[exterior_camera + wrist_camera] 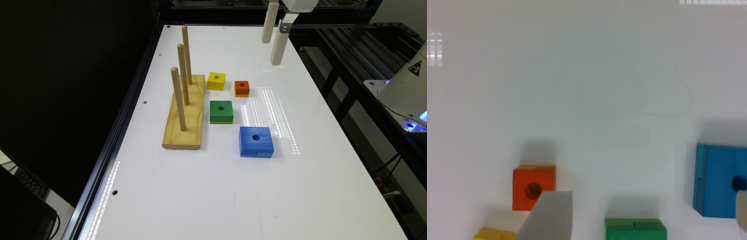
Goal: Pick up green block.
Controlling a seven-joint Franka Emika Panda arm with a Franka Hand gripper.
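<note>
We find the gripper [274, 41] spread wide, hanging high above the table [317, 186], well apart from the green block [221, 111] beside the peg board [186, 113]. We judge the risk is a misaligned descent nudging the nearby blue block [256, 141] or orange block [242, 88].

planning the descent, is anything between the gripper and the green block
Nothing visible. The gripper hangs open above the table, and the green block lies uncovered; the orange block sits nearest that line but beside it.
</note>
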